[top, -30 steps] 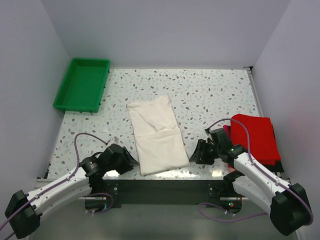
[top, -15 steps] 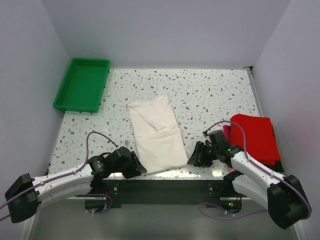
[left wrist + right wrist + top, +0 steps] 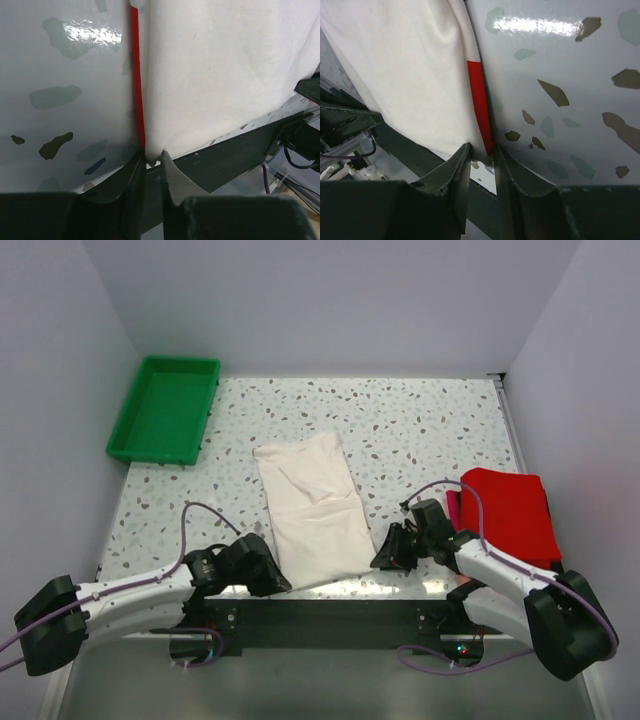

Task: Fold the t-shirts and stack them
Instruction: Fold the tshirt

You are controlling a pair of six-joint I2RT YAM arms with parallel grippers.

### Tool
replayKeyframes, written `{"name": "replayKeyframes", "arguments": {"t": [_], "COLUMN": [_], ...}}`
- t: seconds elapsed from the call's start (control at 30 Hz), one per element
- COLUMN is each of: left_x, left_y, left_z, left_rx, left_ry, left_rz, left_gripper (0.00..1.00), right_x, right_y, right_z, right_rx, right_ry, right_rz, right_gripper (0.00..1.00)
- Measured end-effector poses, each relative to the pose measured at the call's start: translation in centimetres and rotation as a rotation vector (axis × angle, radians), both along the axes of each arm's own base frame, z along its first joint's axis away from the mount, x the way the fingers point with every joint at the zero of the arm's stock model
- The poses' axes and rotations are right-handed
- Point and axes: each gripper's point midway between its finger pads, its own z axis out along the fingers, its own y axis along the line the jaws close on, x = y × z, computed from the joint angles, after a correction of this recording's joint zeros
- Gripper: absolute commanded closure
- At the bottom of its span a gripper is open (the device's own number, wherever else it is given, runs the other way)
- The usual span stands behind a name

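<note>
The left gripper (image 3: 152, 158) is pinching one near corner of the off-white t-shirt (image 3: 312, 505), while the right gripper (image 3: 481, 149) is straddling the other, its fingers closing on the cloth.

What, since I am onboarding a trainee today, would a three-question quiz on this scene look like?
1. True or false: a folded shirt lies in the green tray.
2. Multiple choice: where on the off-white t-shirt do the left arm's fingers and the right arm's fingers sit? A) at its two near corners; B) at its far edge; C) in the middle of the cloth.
3. Short answer: what colour is the top shirt of the pile on the right?

Key: 1 false; 2 A; 3 red.
</note>
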Motion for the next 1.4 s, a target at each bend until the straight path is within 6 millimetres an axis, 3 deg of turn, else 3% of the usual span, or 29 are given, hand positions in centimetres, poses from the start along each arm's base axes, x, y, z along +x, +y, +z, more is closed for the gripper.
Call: {"name": "replayKeyframes", "arguments": {"t": [0.1, 0.17, 0.3, 0.43, 0.57, 0.73, 0.9, 1.03, 1.27, 1.4], "left_x": [0.2, 0.4, 0.6, 0.7, 1.1, 2.9, 5.4, 8.9, 16.6, 21.2], "left_y": [0.2, 0.3, 0.6, 0.5, 0.1, -0.7, -1.1, 0.0, 2.8, 3.4], "left_z": [0.0, 0.1, 0.5, 1.4, 3.8, 8.6, 12.8, 14.4, 13.9, 13.6], "left_rx": [0.019, 0.030, 0.050, 0.037, 0.002, -0.047, -0.054, -0.001, 0.110, 0.114], "left_ry": [-0.014, -0.023, -0.042, -0.058, -0.102, -0.206, -0.324, -0.389, -0.411, -0.405], "left_rz": [0.003, 0.004, -0.003, -0.012, -0.018, 0.000, 0.037, 0.101, 0.208, 0.247], "left_gripper": [0.95, 1.00, 1.00, 1.00, 1.00, 1.00, 1.00, 1.00, 1.00, 1.00], "right_x": [-0.2, -0.3, -0.4, -0.6, -0.6, 0.7, 3.9, 6.9, 14.2, 19.8], "right_y": [-0.1, -0.2, -0.1, -0.3, -0.3, 0.0, 1.0, 2.2, 5.1, 7.0], "right_z": [-0.4, -0.3, 0.4, 1.9, 3.5, 6.8, 10.9, 12.7, 13.5, 14.6], "right_rx": [-0.006, -0.006, 0.005, 0.022, 0.030, 0.030, 0.032, 0.020, -0.020, -0.019], "right_ry": [0.011, 0.012, -0.014, -0.058, -0.089, -0.142, -0.223, -0.243, -0.232, -0.253], "right_rz": [-0.005, -0.005, 0.002, 0.009, 0.018, 0.018, 0.003, -0.013, -0.032, -0.046], "right_gripper": [0.88, 0.92, 0.99, 1.00, 1.00, 1.00, 1.00, 1.00, 1.00, 1.00]}}
